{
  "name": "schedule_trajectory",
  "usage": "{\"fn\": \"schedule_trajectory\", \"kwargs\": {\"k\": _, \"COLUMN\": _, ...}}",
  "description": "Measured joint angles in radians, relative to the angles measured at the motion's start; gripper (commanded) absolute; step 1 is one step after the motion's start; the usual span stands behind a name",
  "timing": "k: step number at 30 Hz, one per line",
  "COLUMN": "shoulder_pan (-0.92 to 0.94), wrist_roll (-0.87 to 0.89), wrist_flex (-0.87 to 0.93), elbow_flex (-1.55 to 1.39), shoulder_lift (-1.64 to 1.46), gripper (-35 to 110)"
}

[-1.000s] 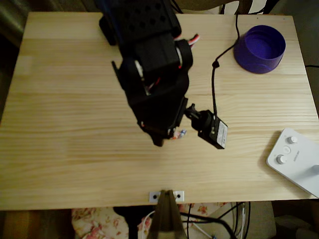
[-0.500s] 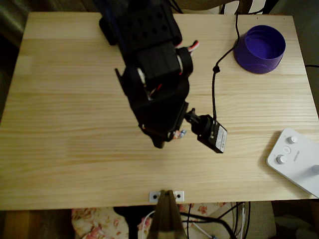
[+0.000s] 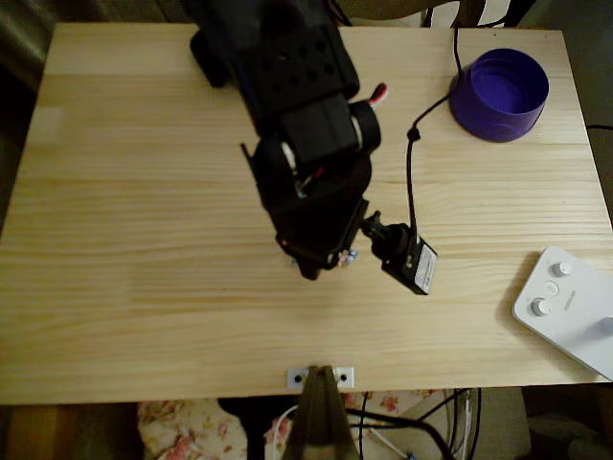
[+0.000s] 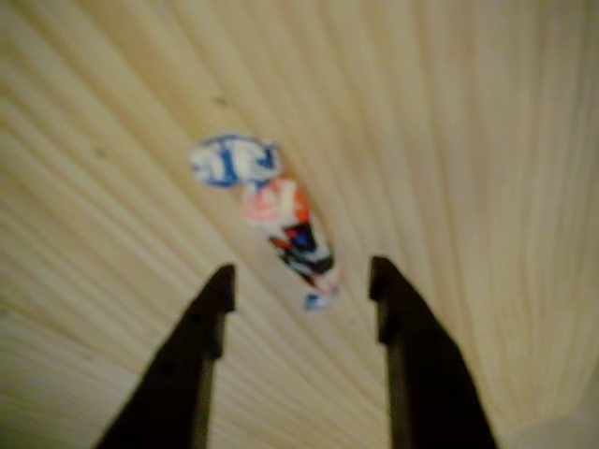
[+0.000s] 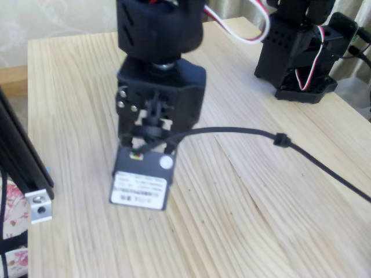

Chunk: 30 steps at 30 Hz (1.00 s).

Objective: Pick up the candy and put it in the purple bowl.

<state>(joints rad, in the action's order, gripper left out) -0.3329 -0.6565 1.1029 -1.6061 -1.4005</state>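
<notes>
Your pincer (image 4: 299,281) is hanging released over the middle of the counter (image 3: 144,287), fingers spread, and the candy (image 4: 281,220) is lying flat on the wood between and just beyond the tips; the purple bowl (image 3: 499,94) is sitting at the far right corner

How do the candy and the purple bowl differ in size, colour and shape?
The candy is small and slim; the purple bowl is far larger, round and deep. The candy wrapper mixes red, white and blue marks; the bowl is one plain purple. The candy lies near the end effector; the bowl stands at the table's far corner. Both rest on the wooden table.
</notes>
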Motion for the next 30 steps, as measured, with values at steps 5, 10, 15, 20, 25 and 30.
{"fn": "schedule_trajectory", "kwargs": {"k": 5, "shoulder_pan": -0.021, "wrist_roll": 0.017, "wrist_flex": -0.021, "elbow_flex": -0.012, "shoulder_lift": 0.002, "gripper": 22}}
{"fn": "schedule_trajectory", "kwargs": {"k": 10, "shoulder_pan": -0.025, "wrist_roll": 0.023, "wrist_flex": -0.044, "elbow_flex": -0.018, "shoulder_lift": 0.002, "gripper": 22}}
{"fn": "schedule_trajectory", "kwargs": {"k": 15, "shoulder_pan": -0.031, "wrist_roll": -0.012, "wrist_flex": -0.075, "elbow_flex": -0.057, "shoulder_lift": 0.002, "gripper": 22}}
{"fn": "schedule_trajectory", "kwargs": {"k": 20, "shoulder_pan": -0.025, "wrist_roll": -0.031, "wrist_flex": -0.095, "elbow_flex": -0.094, "shoulder_lift": 0.002, "gripper": 22}}
{"fn": "schedule_trajectory", "kwargs": {"k": 25, "shoulder_pan": -0.026, "wrist_roll": -0.040, "wrist_flex": -0.123, "elbow_flex": -0.110, "shoulder_lift": 0.009, "gripper": 22}}
{"fn": "schedule_trajectory", "kwargs": {"k": 30, "shoulder_pan": -0.025, "wrist_roll": -0.071, "wrist_flex": -0.156, "elbow_flex": -0.135, "shoulder_lift": 0.006, "gripper": 22}}
